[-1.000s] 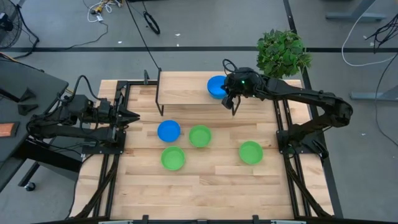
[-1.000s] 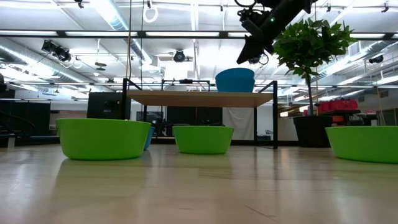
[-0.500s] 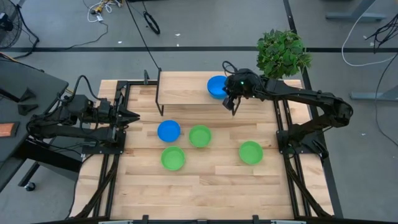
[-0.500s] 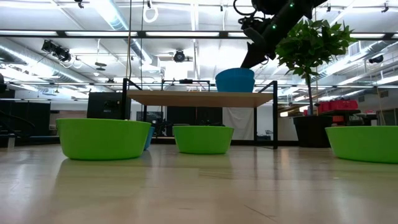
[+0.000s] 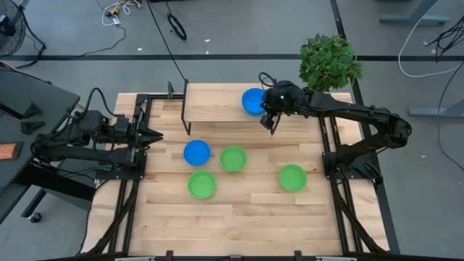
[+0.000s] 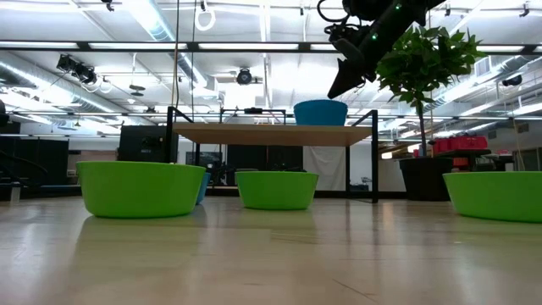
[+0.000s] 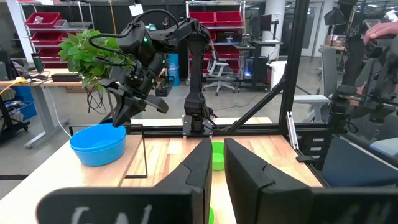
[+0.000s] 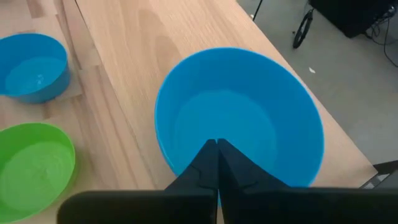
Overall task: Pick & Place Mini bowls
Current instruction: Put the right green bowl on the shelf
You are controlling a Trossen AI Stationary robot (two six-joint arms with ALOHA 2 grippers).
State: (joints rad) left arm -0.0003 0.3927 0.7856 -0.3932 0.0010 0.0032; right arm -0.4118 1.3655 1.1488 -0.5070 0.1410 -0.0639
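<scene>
My right gripper (image 8: pixel 217 149): fingers pressed together, empty, pressing down on the stacked blue bowls (image 8: pixel 239 118) on the raised shelf (image 5: pixel 214 105).
My left gripper (image 5: pixel 154 135): waits at the table's (image 5: pixel 239 217) left edge, fingers nearly together, empty.
Other bowls: on the tabletop.

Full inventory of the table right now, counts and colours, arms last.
Blue bowls: 3, bright blue; two nested on the raised shelf, one on the table left of centre.
Green bowls: 3, bright green; one mid-table beside the lower blue bowl, one nearer the front, one at the right.
Raised shelf: 1, light wood on a black frame, at the table's back.
Potted plant: 1, green, back right corner.
Table: 1, light wood.
Left gripper: dark, empty, at the table's left edge, waiting.
Right gripper: dark, shut, empty, above the shelf's right end, pressing down on the blue bowls there.
</scene>
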